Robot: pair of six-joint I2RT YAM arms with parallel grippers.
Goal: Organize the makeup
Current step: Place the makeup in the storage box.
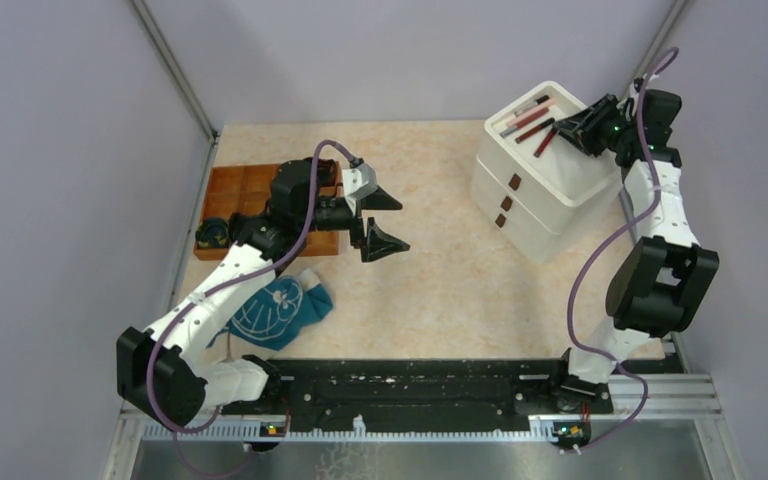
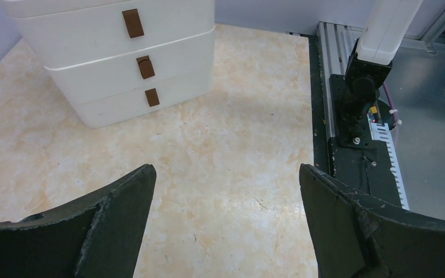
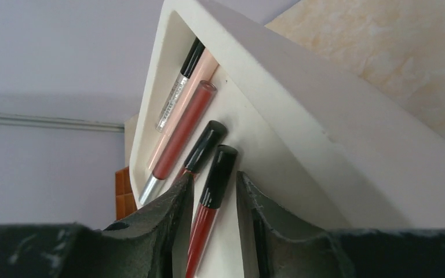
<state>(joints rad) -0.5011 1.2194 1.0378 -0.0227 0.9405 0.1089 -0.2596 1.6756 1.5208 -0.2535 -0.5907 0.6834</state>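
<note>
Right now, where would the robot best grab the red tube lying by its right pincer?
Probably across the slim middle of the red tube, coming straight down from above: it lies flat in the white tray with another tube close beside it, so only the top is open. The right pincer straddles its black-capped end at a low slant instead.

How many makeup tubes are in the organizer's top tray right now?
5, side by side in the top tray: silver tube, pink tube, brown-red tube, black-capped tube, and black-capped red tube between the fingers of the right gripper. Others may be hidden behind them.
</note>
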